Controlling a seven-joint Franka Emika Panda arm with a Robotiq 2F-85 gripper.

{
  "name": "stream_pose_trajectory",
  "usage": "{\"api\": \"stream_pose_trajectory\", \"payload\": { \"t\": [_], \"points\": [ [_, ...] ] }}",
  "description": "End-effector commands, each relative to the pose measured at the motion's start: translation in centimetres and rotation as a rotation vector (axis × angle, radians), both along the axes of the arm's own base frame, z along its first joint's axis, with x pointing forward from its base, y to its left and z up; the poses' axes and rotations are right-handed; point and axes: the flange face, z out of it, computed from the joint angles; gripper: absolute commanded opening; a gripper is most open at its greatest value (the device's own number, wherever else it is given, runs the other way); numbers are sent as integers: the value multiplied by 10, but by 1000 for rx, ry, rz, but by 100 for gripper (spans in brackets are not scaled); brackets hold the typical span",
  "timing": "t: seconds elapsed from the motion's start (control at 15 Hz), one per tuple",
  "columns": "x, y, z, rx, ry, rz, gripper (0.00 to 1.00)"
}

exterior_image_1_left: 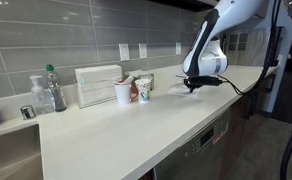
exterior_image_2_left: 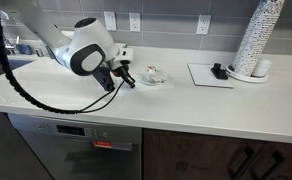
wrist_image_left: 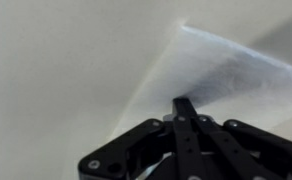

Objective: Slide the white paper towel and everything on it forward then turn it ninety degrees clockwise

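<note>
My gripper (wrist_image_left: 184, 102) is shut, its two fingers together as one black bar. The tip rests at the near corner of the white paper towel (wrist_image_left: 231, 62), a thin pale sheet on the counter. In an exterior view the gripper (exterior_image_2_left: 130, 81) is down at the counter just beside the small low white cup with its saucer-like base (exterior_image_2_left: 152, 75). The towel under the cup barely shows against the counter there. In an exterior view the gripper (exterior_image_1_left: 193, 87) touches the counter and hides the cup.
An upright ribbed white box (exterior_image_1_left: 98, 85), two white cups (exterior_image_1_left: 132, 91) and a bottle (exterior_image_1_left: 53, 88) stand by the wall. A flat white square pad (exterior_image_2_left: 208, 75) and a white base with tall stacked cups (exterior_image_2_left: 254, 45) stand further along. The counter's front edge (exterior_image_2_left: 136, 112) is near.
</note>
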Motion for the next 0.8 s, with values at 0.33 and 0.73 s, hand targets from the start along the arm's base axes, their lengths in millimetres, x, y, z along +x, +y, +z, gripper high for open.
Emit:
{"api": "stream_pose_trajectory", "payload": {
  "t": [0.33,0.73],
  "points": [
    [-11,41,-9,20,207,44,0],
    [-13,73,-4,39,312,47,0]
  ]
}}
